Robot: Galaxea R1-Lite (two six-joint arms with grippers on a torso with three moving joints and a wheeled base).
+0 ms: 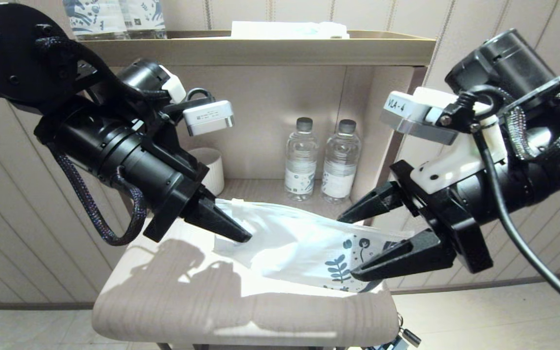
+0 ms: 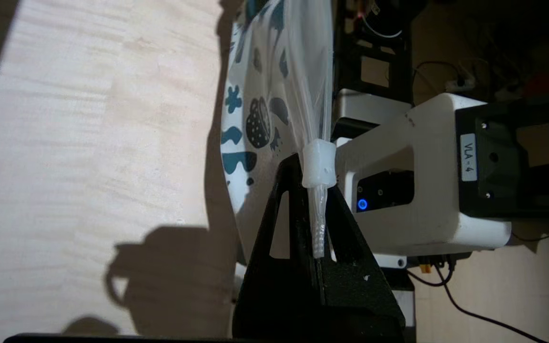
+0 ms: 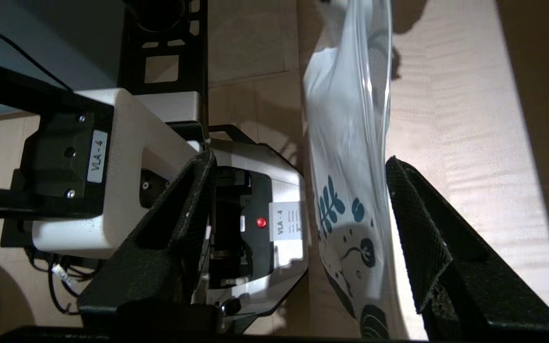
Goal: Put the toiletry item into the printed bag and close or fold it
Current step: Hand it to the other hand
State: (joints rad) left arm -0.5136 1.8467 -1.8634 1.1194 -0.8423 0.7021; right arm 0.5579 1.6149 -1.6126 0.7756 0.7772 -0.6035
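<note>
Now printed bag (image 1: 304, 248) raised off the beige stool seat (image 1: 241, 301), stretched between both arms, leaf print toward the right. Left gripper (image 1: 241, 236) pinched tight on the bag's side by the white slider (image 2: 319, 164). Right gripper (image 1: 358, 245) spread wide around the printed end, not gripping. Water bottles (image 1: 321, 163) on shelf behind.

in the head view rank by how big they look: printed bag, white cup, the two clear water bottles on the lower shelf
1. printed bag, largest by far, though it lies nearer the camera.
2. The two water bottles, left and right: alike, no ranking between them.
3. white cup, partly hidden by the left arm, so unsure.
</note>
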